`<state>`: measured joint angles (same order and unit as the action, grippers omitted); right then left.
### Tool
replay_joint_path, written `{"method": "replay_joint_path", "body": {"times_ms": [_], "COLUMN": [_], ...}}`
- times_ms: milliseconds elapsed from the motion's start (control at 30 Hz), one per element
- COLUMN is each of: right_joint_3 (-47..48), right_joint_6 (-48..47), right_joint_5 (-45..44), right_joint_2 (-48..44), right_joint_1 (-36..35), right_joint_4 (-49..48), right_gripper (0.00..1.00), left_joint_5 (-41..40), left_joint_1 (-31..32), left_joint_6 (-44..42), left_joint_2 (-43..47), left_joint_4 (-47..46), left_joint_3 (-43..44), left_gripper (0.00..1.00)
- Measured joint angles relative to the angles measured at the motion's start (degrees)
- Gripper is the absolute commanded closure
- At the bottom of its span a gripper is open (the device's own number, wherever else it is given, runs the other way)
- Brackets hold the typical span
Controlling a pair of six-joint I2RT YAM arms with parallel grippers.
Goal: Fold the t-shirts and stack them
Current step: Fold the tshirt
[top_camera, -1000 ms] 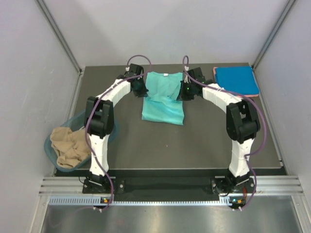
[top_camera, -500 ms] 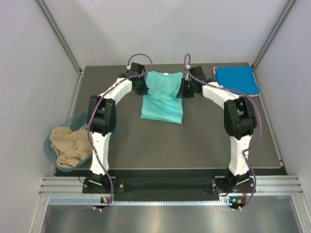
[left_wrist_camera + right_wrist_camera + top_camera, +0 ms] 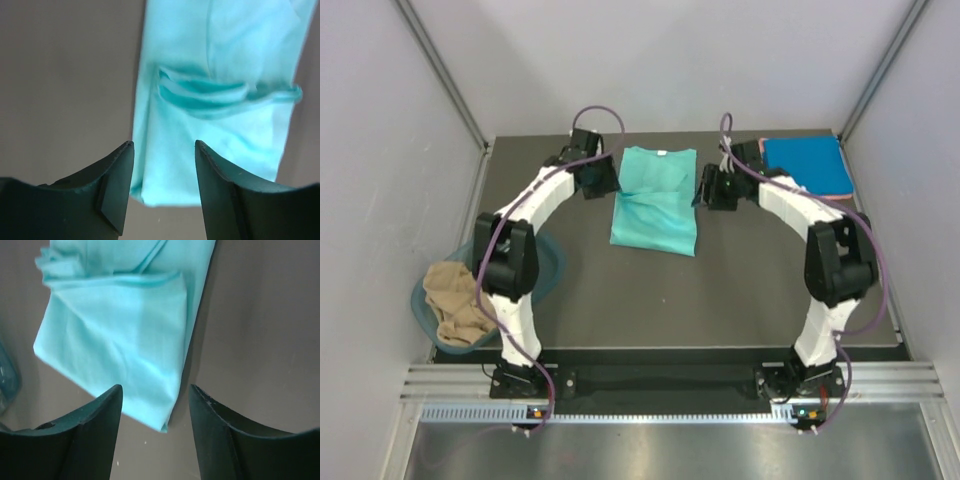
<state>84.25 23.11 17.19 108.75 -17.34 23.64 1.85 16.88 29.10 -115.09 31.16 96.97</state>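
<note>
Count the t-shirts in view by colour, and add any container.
Teal-green t-shirt: 1
Blue t-shirt: 1
Pink t-shirt, only an edge showing under the blue one: 1
Tan t-shirt: 1
Teal plastic tub: 1
Total: 5

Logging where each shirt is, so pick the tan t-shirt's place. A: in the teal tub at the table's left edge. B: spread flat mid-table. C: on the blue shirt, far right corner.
A: the tan t-shirt lies crumpled in the teal tub, while the teal-green t-shirt is the one mid-table.
</note>
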Motion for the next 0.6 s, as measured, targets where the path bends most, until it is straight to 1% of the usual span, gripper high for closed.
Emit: {"method": "replay_joint_path", "body": {"times_ms": [67,133,300,400,600], "right_joint_3": [-6.2,-11.5,-18.1,-20.4,-21.9], "right_joint_6": [-0.1,-0.4,-1.0,-1.1,-1.6], "right_joint_5": [1.4,3.3,7.6,10.1,14.4], "right_joint_2": [-4.3,-7.6,-8.8,-8.0,-3.5], "right_joint_1": [0.0,0.0,0.0,0.0,0.0], "right_joint_4": [-0.6,-0.7,-3.4,-5.2,-10.3], "right_gripper": [0.46,0.48,0.48,0.49,0.52], "left_joint_5": [3.3,6.2,11.7,13.2,14.6], "left_joint_1": [-0.1,0.0,0.0,0.0,0.0], "left_joint_6": [-1.4,-2.7,-5.9,-7.0,-8.7], "left_joint_2": [4.8,8.0,9.0,8.0,6.5], "left_joint_4": [-1.4,-1.8,-2.6,-2.6,-3.3], "left_joint_3": [-6.0,-10.1,-16.1,-17.4,-17.4], "left_gripper": [0.43,0.43,0.42,0.41,0.39]}}
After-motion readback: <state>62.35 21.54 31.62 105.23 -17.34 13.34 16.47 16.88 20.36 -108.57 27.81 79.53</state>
